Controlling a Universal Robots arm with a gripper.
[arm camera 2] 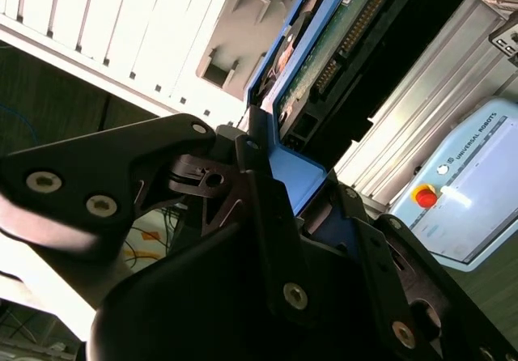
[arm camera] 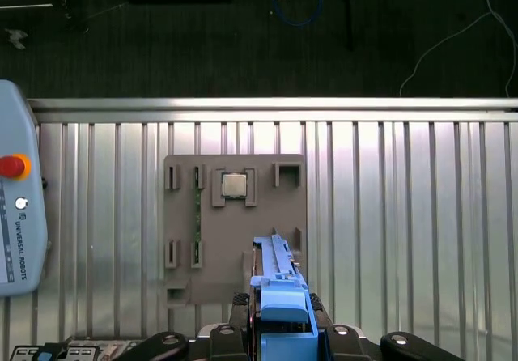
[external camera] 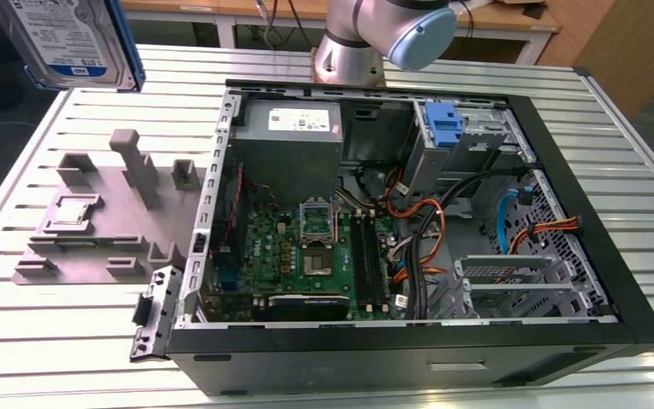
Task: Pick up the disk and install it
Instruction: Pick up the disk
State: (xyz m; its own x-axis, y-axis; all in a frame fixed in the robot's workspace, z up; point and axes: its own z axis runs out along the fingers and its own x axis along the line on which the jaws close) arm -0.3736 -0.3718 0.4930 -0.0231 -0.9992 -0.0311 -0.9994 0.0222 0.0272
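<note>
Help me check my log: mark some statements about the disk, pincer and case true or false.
1. The pincer grips the disk. True.
2. The disk is in the case. False: it hangs outside the case, in the pincer.
3. The grey fixture holds a chip. True.
4. The case is closed. False: it is open, its motherboard showing.
</note>
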